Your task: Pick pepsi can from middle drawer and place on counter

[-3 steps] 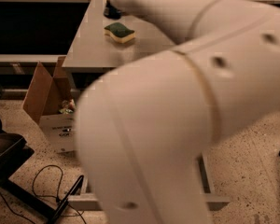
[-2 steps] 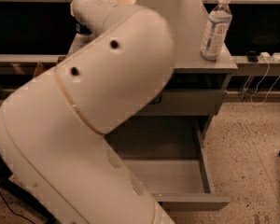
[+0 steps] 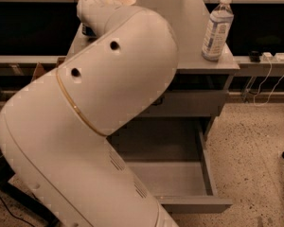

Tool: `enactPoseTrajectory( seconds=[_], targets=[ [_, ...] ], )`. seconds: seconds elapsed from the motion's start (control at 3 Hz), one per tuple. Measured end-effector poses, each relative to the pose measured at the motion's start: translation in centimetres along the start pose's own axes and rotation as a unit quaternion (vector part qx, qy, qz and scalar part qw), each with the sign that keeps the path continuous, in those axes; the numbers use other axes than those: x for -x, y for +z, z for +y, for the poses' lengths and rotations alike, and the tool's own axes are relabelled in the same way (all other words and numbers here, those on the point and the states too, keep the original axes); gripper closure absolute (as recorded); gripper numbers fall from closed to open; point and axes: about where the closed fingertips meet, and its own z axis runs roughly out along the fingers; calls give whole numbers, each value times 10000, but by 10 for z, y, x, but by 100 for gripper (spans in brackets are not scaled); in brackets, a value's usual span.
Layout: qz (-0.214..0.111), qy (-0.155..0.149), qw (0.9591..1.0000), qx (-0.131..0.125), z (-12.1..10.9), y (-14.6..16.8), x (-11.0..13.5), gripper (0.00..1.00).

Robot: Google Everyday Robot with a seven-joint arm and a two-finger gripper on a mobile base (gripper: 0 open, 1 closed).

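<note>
My big white arm point(image 3: 99, 126) fills the left and middle of the camera view. It reaches up to the far left of the grey counter point(image 3: 191, 25). My gripper point(image 3: 88, 31) shows only as a small dark bit under the wrist, low over the counter's left edge. The pepsi can is hidden from view. The middle drawer point(image 3: 189, 203) stands pulled open at the bottom. The part of its grey tray that shows holds nothing. The closed grey front point(image 3: 189, 103) sits above it.
A clear plastic water bottle point(image 3: 217, 27) stands upright at the counter's right front corner. White cables and a power strip point(image 3: 270, 58) lie on the ledge to the right. Speckled floor lies to the right of the open drawer.
My arm has swung from filling the view to the left side. The green sponge on the counter is now hidden, and the bottle and the open drawer show.
</note>
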Motion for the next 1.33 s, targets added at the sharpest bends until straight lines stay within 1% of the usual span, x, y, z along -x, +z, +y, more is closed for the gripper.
enactPoseTrajectory(
  seconds=[0.33,0.67,1.0,1.33],
  targets=[
    [-124,-133,9998,-115,-7,-1,12,100],
    [-455,-464,9967,-480,-41,-7,51,100],
    [-787,-784,9886,-1015,-89,-22,100,100],
    [-836,-1014,9785,-1589,-139,-30,115,100]
  ],
)
